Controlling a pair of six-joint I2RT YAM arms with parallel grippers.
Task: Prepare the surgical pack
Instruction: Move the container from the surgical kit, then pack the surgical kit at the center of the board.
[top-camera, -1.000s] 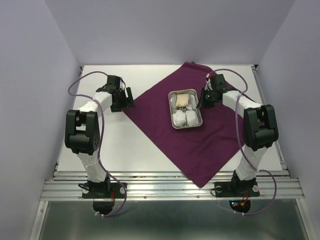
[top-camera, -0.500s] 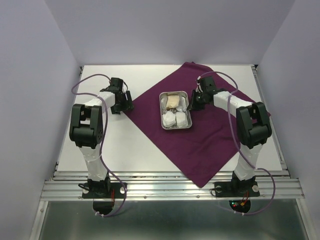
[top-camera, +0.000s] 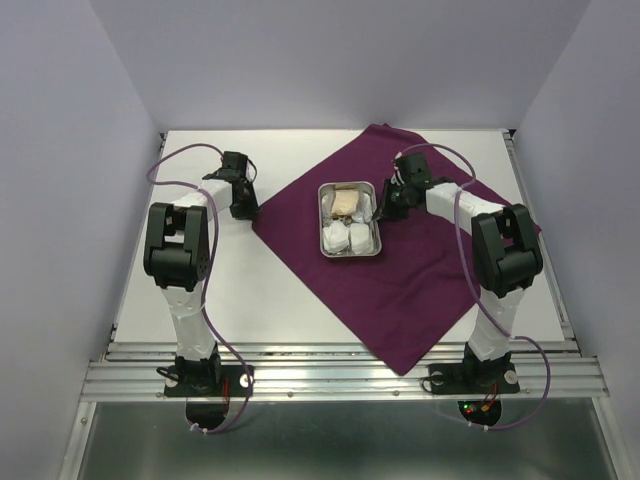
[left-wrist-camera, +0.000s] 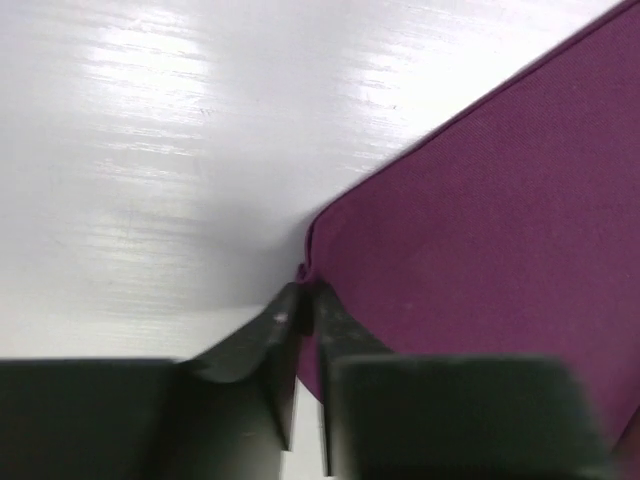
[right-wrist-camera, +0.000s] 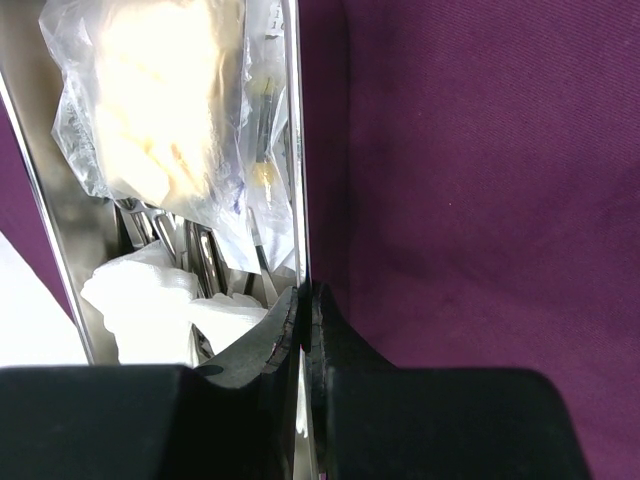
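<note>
Jaws pinched together, the left gripper (left-wrist-camera: 305, 300) nips the left corner of the large plum-purple square cloth (top-camera: 400, 285), which lies diamond-wise toward the white tabletop (top-camera: 230, 290)'s right edge. The right gripper (right-wrist-camera: 305, 300) clamps the right rim of the small shiny rectangular steel tray (top-camera: 351, 256) near the cloth's middle. Folding that corner over cleanly likely calls for a slow, high lift, with the tray steadied so its white gauze pads (top-camera: 347, 238) stay put.

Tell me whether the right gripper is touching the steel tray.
Touching. The right wrist view shows the right gripper shut on the side wall of the steel tray, one fingertip inside and one outside, with no gap.
</note>
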